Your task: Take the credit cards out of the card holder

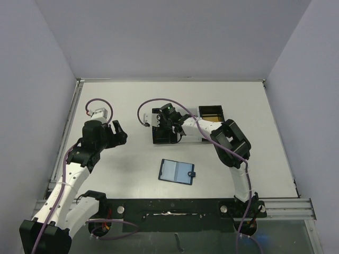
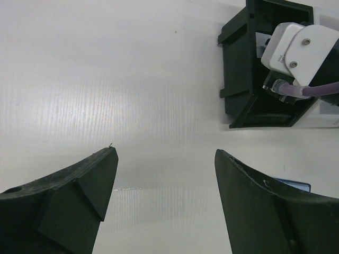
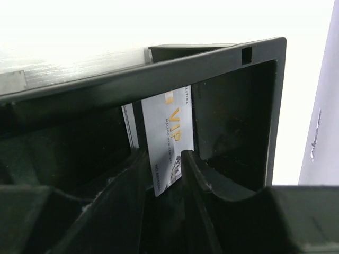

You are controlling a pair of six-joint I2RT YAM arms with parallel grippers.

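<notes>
The card holder (image 1: 176, 171), a dark blue wallet, lies spread open on the table in front of the arms; its edge shows in the left wrist view (image 2: 294, 184). My right gripper (image 1: 163, 129) reaches down into the left black box (image 1: 164, 138). A silver-grey VIP credit card (image 3: 168, 135) stands in that box, its near end between my right gripper's (image 3: 164, 154) fingers, which are a little apart. A second card's pale edge (image 3: 127, 127) stands behind it. A gold card (image 1: 211, 111) lies in the right box. My left gripper (image 2: 165, 159) is open and empty over bare table (image 1: 117, 132).
The two black boxes are joined by a white tray (image 1: 192, 133) at mid-table. The left box also shows in the left wrist view (image 2: 238, 95) with the right wrist's white housing (image 2: 299, 47) over it. Grey walls enclose the table on three sides.
</notes>
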